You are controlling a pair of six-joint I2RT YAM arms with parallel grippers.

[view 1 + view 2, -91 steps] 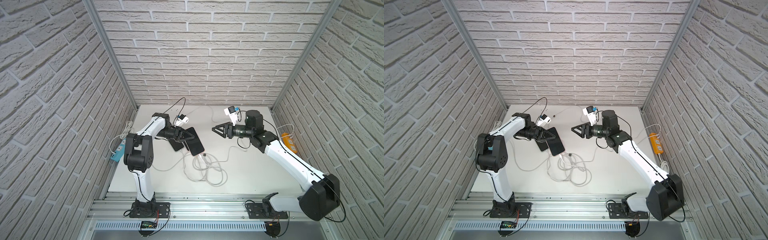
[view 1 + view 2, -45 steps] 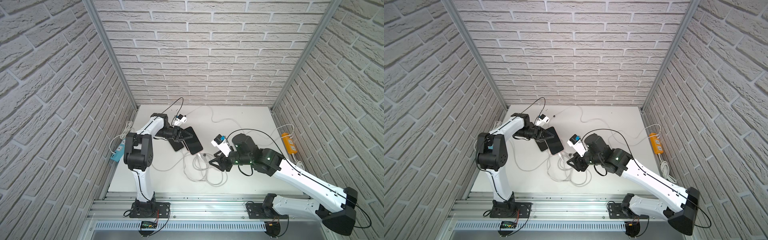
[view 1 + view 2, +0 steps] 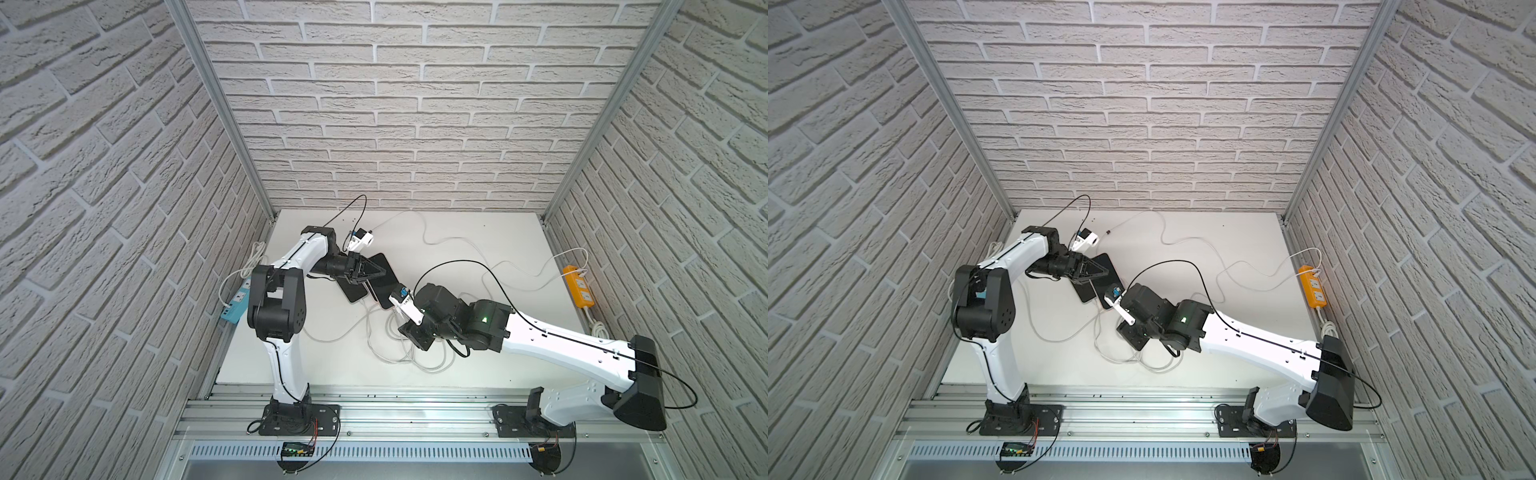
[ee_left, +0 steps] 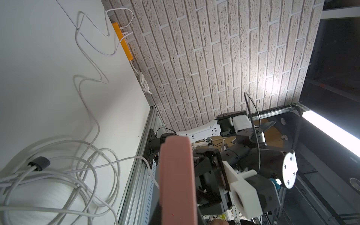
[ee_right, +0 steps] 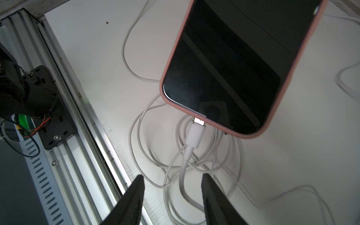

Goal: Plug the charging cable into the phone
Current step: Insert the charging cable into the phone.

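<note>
White table [image 3: 511, 232], left jaws clenched on phone [image 5: 233, 58], right jaws apart, cable [image 5: 194, 136] between.

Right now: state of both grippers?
Left gripper: shut on the phone.
Right gripper: open, with the cable running between its fingers, not gripped.

2 phones [image 5: 233, 68], 2 charging plugs [image 5: 194, 134], 2 power strips [image 3: 579, 286] [image 3: 235, 306], 2 arms [image 3: 299, 253] [image 3: 561, 345].
</note>
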